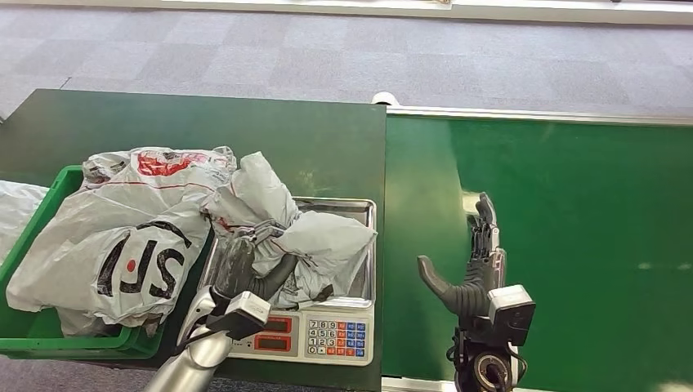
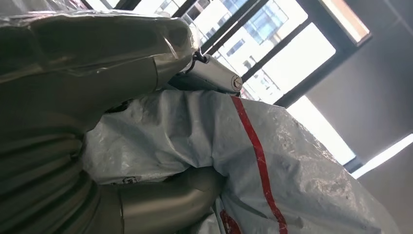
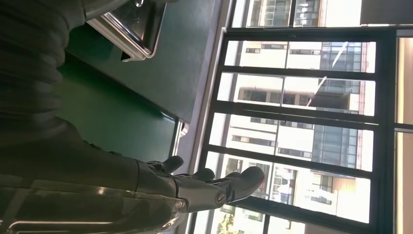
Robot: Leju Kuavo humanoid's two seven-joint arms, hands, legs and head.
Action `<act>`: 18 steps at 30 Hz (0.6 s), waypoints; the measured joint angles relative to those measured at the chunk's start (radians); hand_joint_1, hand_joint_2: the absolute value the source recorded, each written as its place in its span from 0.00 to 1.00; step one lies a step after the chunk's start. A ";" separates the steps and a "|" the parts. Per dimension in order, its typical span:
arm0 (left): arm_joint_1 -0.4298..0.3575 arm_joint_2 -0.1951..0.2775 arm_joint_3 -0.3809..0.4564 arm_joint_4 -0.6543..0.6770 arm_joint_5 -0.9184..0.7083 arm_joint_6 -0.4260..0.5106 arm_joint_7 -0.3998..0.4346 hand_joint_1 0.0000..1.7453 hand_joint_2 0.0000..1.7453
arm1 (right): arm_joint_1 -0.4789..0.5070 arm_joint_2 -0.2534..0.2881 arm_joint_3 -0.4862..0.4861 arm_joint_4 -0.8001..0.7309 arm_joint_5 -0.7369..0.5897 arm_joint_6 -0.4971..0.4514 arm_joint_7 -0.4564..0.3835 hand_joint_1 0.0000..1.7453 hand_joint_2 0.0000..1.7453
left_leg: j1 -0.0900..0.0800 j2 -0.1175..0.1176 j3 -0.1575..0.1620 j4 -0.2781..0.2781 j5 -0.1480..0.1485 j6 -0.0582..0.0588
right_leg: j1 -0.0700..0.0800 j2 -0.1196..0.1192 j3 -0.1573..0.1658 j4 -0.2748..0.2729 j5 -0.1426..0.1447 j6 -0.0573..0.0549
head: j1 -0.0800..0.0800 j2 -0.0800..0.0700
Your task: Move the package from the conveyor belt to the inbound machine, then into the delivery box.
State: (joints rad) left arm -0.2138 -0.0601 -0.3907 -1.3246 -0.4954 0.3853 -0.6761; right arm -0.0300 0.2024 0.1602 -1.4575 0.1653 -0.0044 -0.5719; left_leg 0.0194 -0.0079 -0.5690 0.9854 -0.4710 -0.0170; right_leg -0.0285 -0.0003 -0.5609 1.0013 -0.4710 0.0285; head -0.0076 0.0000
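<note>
Left robot hand [image 1: 245,273]: gripped a crumpled grey package [image 1: 306,241] that lay on the steel pan of the scale [image 1: 359,214]; in the left wrist view the fingers [image 2: 165,202] wrapped the grey plastic with its red stripe.
Right robot hand [image 1: 474,269]: held nothing, fingers apart and thumb out, hovering above the green conveyor belt [image 1: 572,229].
Package location: on the scale, which appeared to serve as the inbound machine, standing on the dark green counter [image 1: 163,122] just beside the belt.
Step in hand: judging by the layout, the belt-to-machine move looked done, and the package was being grasped for the transfer to the delivery box.
Next move: likely a lift clear of the pan's rim, then a carry toward the robot's left over the box wall; the loose plastic could sag or catch on the pan.
Green delivery box [image 1: 49,331]: sat beside the scale on the robot's left, already heaped with grey mailer bags [image 1: 106,245], one printed with large black letters and one with red print.
Scale keypad [image 1: 337,336]: faced the robot, with red displays beside it.
</note>
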 joint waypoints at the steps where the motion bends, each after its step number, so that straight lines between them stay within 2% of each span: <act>1: 0.003 0.002 0.002 -0.013 0.017 0.029 -0.008 1.00 1.00 | 0.000 0.000 0.000 0.002 -0.003 -0.002 -0.003 0.00 1.00 | 0.000 0.000 0.000 0.000 0.000 0.000 | 0.000 0.000 0.000 0.000 0.000 0.000 | 0.000 0.000; 4: 0.014 0.019 -0.008 -0.080 0.052 0.170 -0.019 1.00 1.00 | 0.000 0.000 0.000 0.010 -0.010 -0.011 -0.012 0.00 1.00 | 0.000 0.001 0.000 0.000 0.000 0.000 | 0.000 0.000 -0.001 0.000 0.000 0.000 | 0.000 0.000; 7: 0.024 0.036 -0.003 -0.190 -0.021 0.291 -0.023 1.00 1.00 | 0.000 0.000 0.001 0.019 -0.016 -0.017 -0.018 0.00 1.00 | 0.000 0.001 -0.001 0.000 0.000 0.000 | 0.000 0.000 -0.001 0.000 0.000 0.000 | 0.000 0.000; 11: 0.040 0.041 0.043 -0.330 -0.139 0.309 -0.023 1.00 1.00 | 0.000 0.000 0.003 0.032 -0.022 -0.025 -0.026 0.00 1.00 | 0.000 0.001 -0.001 0.000 0.000 0.000 | 0.000 0.000 -0.001 0.000 0.000 0.000 | 0.000 0.000; 18: 0.056 0.046 0.083 -0.428 -0.158 0.310 -0.023 1.00 1.00 | 0.000 0.000 0.008 0.047 -0.023 -0.029 -0.027 0.00 1.00 | 0.000 0.001 -0.001 0.000 0.000 0.000 | 0.000 0.000 -0.001 0.000 0.000 0.000 | 0.000 0.000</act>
State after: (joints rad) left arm -0.1575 -0.0140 -0.3077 -1.7530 -0.6531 0.6954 -0.6989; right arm -0.0305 0.2022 0.1685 -1.4103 0.1427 -0.0332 -0.5993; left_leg 0.0195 -0.0071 -0.5700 0.9854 -0.4711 -0.0171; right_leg -0.0284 -0.0001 -0.5620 1.0013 -0.4711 0.0285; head -0.0076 0.0000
